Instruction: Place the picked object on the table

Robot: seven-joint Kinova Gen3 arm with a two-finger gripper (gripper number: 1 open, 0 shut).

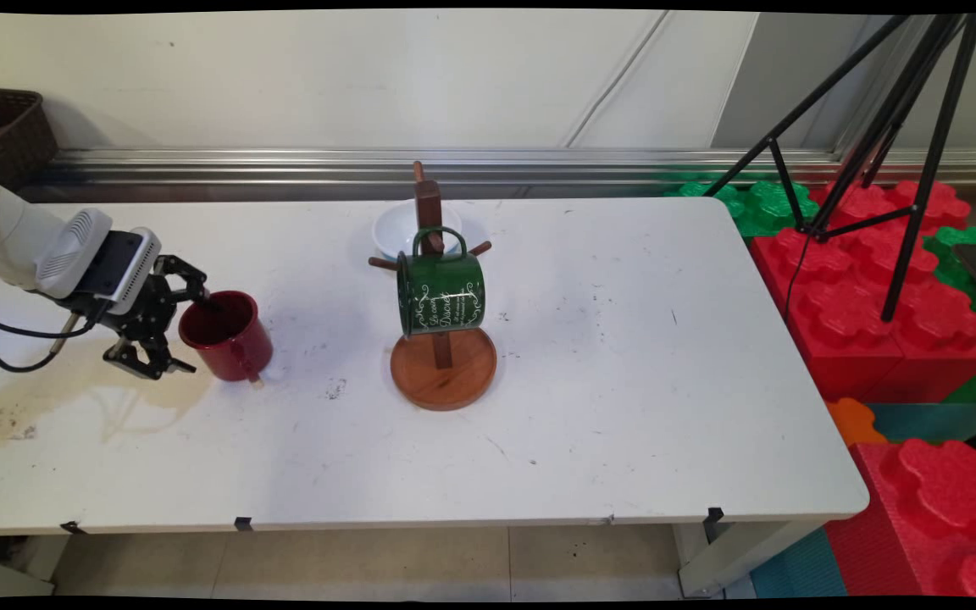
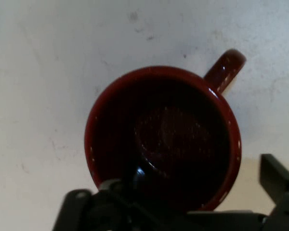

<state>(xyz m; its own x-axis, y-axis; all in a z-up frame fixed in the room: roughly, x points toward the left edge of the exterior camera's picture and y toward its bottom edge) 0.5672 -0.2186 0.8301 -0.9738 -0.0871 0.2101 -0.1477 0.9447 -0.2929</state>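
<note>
- holding the jaws apart over the red mug (image 1: 230, 337) at the left end of the surface (image 1: 623, 381), approaching from the left side.
- straddling the mug's wall: placing one finger (image 2: 136, 175) inside the cup close to the inner wall, keeping the other finger (image 2: 277, 175) outside and clear of the rim.
- not clamping yet, judging by the gap showing between the outer finger and the rim in the hand view.
- resting the red mug mouth-up on the surface, handle (image 2: 226, 70) pointing away from the jaws; showing no sign of lifting in either view.
- displaying an empty, dark interior in the hand view.
- standing well apart to the right: a wooden mug tree (image 1: 443, 368) on a round base, near the middle of the surface.
- carrying a green mug (image 1: 441, 292) with white lettering, hanging by its handle from a peg of the tree.
- leaving the other visible pegs of the tree bare.
- sitting just behind the tree: a white bowl (image 1: 393, 230).
- standing off the surface to the right: a black tripod (image 1: 886, 135) over red foam blocks (image 1: 869, 313).
</note>
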